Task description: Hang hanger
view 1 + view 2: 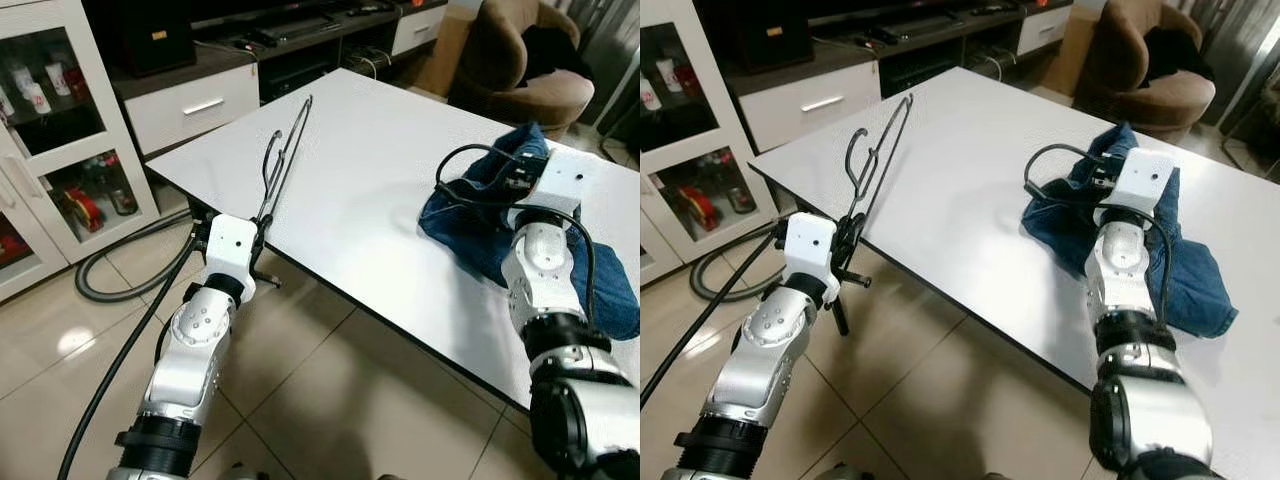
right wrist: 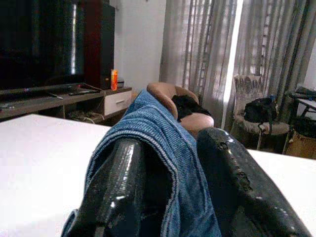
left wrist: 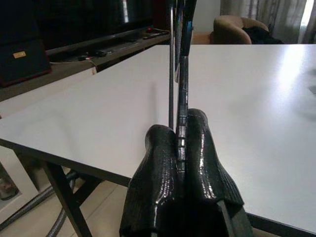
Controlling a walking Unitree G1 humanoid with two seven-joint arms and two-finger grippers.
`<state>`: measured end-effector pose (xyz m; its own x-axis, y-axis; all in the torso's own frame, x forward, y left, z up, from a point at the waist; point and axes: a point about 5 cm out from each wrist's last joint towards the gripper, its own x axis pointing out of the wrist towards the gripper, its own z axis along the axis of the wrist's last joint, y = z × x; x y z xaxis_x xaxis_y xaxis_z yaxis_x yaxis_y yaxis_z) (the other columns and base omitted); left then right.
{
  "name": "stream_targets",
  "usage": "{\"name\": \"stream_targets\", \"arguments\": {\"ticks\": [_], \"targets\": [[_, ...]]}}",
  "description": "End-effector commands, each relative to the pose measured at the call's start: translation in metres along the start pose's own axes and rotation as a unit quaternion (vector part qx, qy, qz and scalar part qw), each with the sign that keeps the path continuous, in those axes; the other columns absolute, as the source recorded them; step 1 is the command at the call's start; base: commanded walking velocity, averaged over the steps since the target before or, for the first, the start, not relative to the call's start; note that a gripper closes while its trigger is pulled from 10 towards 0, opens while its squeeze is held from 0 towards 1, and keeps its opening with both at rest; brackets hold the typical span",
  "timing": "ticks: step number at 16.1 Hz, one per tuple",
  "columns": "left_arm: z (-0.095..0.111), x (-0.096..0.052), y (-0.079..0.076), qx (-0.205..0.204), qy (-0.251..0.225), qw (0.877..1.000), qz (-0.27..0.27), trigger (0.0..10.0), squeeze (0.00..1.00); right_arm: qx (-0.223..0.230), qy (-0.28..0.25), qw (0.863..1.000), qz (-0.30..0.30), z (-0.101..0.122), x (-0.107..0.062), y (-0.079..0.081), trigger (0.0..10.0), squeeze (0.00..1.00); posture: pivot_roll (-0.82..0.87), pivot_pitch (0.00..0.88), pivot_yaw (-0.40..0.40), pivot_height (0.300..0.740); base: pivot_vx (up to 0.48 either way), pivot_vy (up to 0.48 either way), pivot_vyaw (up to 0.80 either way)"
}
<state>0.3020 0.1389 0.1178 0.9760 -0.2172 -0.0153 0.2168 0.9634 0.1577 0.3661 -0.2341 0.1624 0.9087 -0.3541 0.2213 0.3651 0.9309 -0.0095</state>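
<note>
At about nine o'clock, the left hand (image 3: 181, 148) is clenched on the thin dark wire hanger (image 1: 283, 150), which juts over the near-left corner of the white rectangular table (image 1: 370, 170), hook toward twelve. At three o'clock, the right hand (image 2: 170, 168) grasps a fold of crumpled blue denim cloth (image 1: 480, 215) lying on the table. To do this well, I judge, keep the hanger level and firmly pinched while the cloth is lifted clear.

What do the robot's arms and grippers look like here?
Both arms are silver with rounded, screw-dotted shells, black joint rings and white box-shaped wrist housings. A thick black cable runs up the left arm; a thinner one loops over the right arm. The left gripper and right gripper have long, glossy black textured fingers.
</note>
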Motion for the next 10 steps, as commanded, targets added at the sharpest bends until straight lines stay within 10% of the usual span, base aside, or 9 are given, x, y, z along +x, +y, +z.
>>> {"name": "stream_targets", "arguments": {"ticks": [1, 6, 10], "targets": [[0.005, 0.002, -0.003, 0.000, -0.008, 1.000, -0.006, 10.0, 0.00, 0.005, 0.000, 1.000, -0.005, 0.003, 0.000, 0.000, 10.0, 1.00, -0.03, 0.000, -0.036, 0.740, 0.000, 0.000, 0.00], [0.005, 0.002, -0.003, -0.003, -0.009, 1.000, -0.006, 10.0, 0.00, 0.048, 0.016, 0.999, -0.013, 0.001, -0.017, 0.013, 10.0, 1.00, -0.04, 0.000, -0.041, 0.740, 0.000, 0.000, 0.00], [0.006, 0.003, -0.004, -0.003, -0.010, 1.000, -0.009, 10.0, 0.00, 0.032, -0.096, 0.995, -0.013, 0.052, -0.017, 0.013, 10.0, 1.00, -0.04, 0.000, -0.039, 0.740, 0.000, 0.000, 0.00]]}}
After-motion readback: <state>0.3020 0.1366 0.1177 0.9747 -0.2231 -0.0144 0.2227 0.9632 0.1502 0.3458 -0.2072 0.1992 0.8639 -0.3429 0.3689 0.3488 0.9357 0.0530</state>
